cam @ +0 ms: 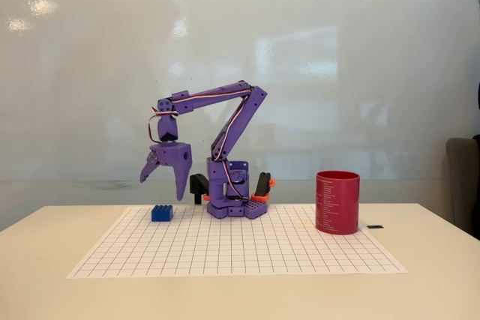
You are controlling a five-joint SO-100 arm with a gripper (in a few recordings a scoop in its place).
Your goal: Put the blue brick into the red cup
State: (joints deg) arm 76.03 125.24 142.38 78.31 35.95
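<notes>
A small blue brick point(162, 213) with studs on top lies on the white grid mat point(240, 249), left of the purple arm's base point(236, 204). My purple gripper point(163, 183) hangs just above the brick, pointing down, its two fingers spread open with nothing between them. The dark red cup point(337, 201) stands upright at the right side of the mat, with a column of small white print down its side, far from the gripper.
The mat lies on a pale table point(442, 275). A small black object point(375, 226) lies on the table right of the cup. A white wall stands behind. A dark chair edge point(469, 185) shows at the far right.
</notes>
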